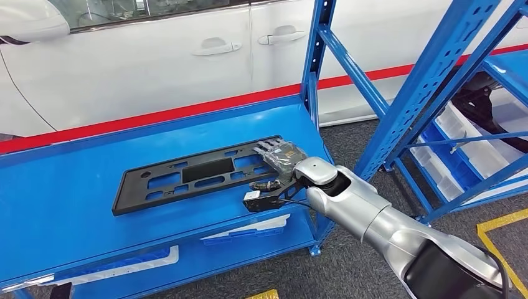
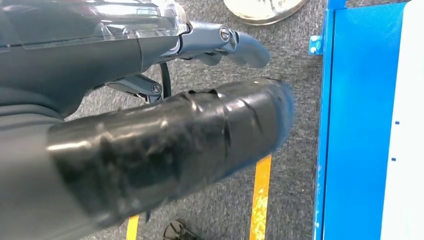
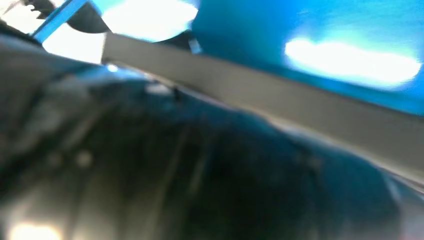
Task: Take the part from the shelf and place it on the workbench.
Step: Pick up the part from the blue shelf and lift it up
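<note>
The right hand (image 1: 281, 157) lies on the near end of the flat black part (image 1: 193, 174), which stretches away from it across the blue shelf (image 1: 62, 199), though whether its fingers actually grip the part cannot be told.

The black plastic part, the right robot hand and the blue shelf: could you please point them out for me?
black plastic part (image 1: 187, 174): head view, on its solid centre panel.
right robot hand (image 1: 281, 157): head view, back of the hand.
blue shelf (image 1: 56, 199): head view, bare top surface.
</note>
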Robot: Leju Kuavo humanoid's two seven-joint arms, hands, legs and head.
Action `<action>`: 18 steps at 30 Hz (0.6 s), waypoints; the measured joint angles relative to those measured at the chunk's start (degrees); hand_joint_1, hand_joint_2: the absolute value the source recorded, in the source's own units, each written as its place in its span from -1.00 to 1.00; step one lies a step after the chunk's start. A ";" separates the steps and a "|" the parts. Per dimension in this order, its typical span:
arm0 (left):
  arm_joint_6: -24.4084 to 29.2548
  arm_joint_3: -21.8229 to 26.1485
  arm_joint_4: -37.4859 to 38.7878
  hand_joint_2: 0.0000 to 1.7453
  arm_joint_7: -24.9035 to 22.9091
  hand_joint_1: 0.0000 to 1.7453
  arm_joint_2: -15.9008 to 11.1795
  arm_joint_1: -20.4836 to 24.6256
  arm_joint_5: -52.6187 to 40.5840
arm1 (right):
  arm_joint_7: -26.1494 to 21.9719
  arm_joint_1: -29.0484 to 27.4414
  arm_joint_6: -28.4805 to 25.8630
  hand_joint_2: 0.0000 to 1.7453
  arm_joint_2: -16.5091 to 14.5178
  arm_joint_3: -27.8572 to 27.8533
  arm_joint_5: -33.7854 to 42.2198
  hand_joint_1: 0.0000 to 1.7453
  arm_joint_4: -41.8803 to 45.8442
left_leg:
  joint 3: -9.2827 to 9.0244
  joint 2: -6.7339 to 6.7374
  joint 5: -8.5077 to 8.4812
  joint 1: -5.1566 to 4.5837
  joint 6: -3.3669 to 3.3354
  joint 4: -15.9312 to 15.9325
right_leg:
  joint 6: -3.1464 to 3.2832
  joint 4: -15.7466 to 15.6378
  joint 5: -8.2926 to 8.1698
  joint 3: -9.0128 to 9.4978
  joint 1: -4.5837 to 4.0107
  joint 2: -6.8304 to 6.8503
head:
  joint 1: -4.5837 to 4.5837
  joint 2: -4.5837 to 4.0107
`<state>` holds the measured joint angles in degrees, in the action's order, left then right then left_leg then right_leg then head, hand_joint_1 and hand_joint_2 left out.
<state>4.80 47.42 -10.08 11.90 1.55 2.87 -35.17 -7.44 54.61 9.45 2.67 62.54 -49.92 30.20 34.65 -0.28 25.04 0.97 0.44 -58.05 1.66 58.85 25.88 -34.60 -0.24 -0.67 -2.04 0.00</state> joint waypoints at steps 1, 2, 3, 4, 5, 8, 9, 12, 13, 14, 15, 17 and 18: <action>0.03 0.02 0.00 -1.00 0.10 -1.00 0.01 0.02 -0.10 | -0.01 -0.40 -0.18 -1.00 0.00 -0.01 0.07 -1.00 -0.10 | -0.03 0.01 -0.06 0.11 -0.33 0.05 | -0.24 -0.08 0.03 0.05 -0.03 -0.01 | 0.01 0.00; 0.07 0.07 0.00 -1.00 0.20 -1.00 0.02 0.04 -0.19 | -0.01 -0.71 -0.32 -1.00 0.01 -0.02 0.11 -1.00 -0.20 | -0.12 0.04 -0.15 0.21 -0.67 0.21 | -0.52 0.15 0.31 0.02 0.00 0.00 | 0.02 0.00; 0.11 0.15 0.00 -1.00 0.26 -1.00 0.02 0.07 -0.26 | -0.01 -0.90 -0.44 -1.00 0.03 -0.02 0.14 -1.00 -0.32 | -0.21 0.11 -0.25 0.33 -1.09 0.39 | -0.83 1.11 1.06 -0.38 0.03 0.05 | 0.02 0.00; 0.16 0.25 0.00 -1.00 0.30 -1.00 0.03 0.10 -0.34 | -0.01 -1.02 -0.54 -1.00 0.05 -0.03 0.15 -1.00 -0.44 | -0.30 0.20 -0.33 0.45 -1.48 0.56 | -1.12 3.24 2.41 -1.34 0.09 0.11 | 0.03 0.00; 0.21 0.36 0.00 -1.00 0.33 -1.00 0.03 0.11 -0.40 | -0.01 -1.19 -0.71 -1.00 0.08 -0.03 0.15 -1.00 -0.58 | -0.32 0.26 -0.32 0.43 -1.74 0.61 | -1.37 6.55 4.22 -2.88 0.22 0.18 | 0.04 0.00; 0.28 0.72 0.00 -1.00 0.34 -1.00 0.04 0.11 -0.73 | -0.01 -2.07 -1.23 -1.00 0.13 -0.07 0.15 -1.00 -0.97 | -0.33 0.32 -0.19 0.36 -2.04 0.54 | -1.81 15.99 7.65 -7.65 0.52 0.28 | 0.04 0.00; 0.29 0.90 0.00 -1.00 0.34 -1.00 0.04 0.11 -0.86 | -0.01 -2.28 -1.30 -1.00 0.14 -0.11 0.15 -1.00 -1.09 | -0.36 0.30 -0.13 0.36 -2.03 0.47 | -1.79 15.66 6.72 -7.62 0.57 0.32 | 0.04 0.00; 0.30 1.27 0.00 -1.00 0.34 -1.00 0.06 0.12 -1.22 | 0.00 -2.38 -1.31 -1.00 0.21 -0.60 0.08 -1.00 -1.36 | -0.55 0.24 0.21 0.28 -1.67 0.19 | -1.11 5.13 1.08 -2.66 0.41 0.39 | 0.03 0.00; 0.30 1.31 0.00 -1.00 0.34 -1.00 0.08 0.12 -1.38 | -0.04 -2.38 -1.26 -1.00 0.23 -0.85 0.05 -1.00 -1.43 | -0.57 0.23 0.30 0.23 -1.43 0.12 | -0.84 2.24 0.14 -1.28 0.23 0.39 | 0.02 0.00; 0.30 1.33 0.00 -1.00 0.34 -1.00 0.09 0.13 -1.53 | -0.14 -2.42 -1.21 -1.00 0.25 -1.11 0.03 -1.00 -1.50 | -0.56 0.23 0.37 0.19 -1.16 0.09 | -0.64 0.66 -0.14 -0.56 0.04 0.38 | 0.02 0.00; 0.30 1.37 0.00 -1.00 0.34 -1.00 0.13 0.13 -1.65 | -0.27 -2.46 -1.15 -0.50 0.29 -1.34 0.03 -1.00 -1.59 | -0.56 0.22 0.36 0.15 -0.85 0.14 | -0.49 0.30 0.03 -0.43 -0.16 0.36 | 0.01 0.00; 0.29 1.44 0.00 -1.00 0.35 -1.00 0.16 0.15 -1.88 | -0.52 -2.55 -1.14 0.50 0.36 -1.74 -0.09 -1.00 -1.72 | -0.64 0.24 0.50 0.23 -0.17 0.19 | -0.01 -0.24 -0.24 -0.19 -0.01 0.34 | 0.02 0.00; 0.29 1.49 0.00 -1.00 0.38 -1.00 0.17 0.16 -1.98 | -0.58 -2.56 -1.16 1.00 0.39 -1.91 -0.19 -1.00 -1.77 | -0.44 0.25 1.05 0.26 0.13 -0.43 | 0.34 -0.60 -0.42 0.05 0.16 0.36 | 0.01 0.00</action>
<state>5.09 48.91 -10.08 12.28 1.72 3.03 -37.15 -8.03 52.05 8.28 3.06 60.63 -50.11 28.43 34.22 -0.04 26.10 1.23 0.57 -58.47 2.01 58.25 25.45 -34.55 -0.08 -0.31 -2.04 0.00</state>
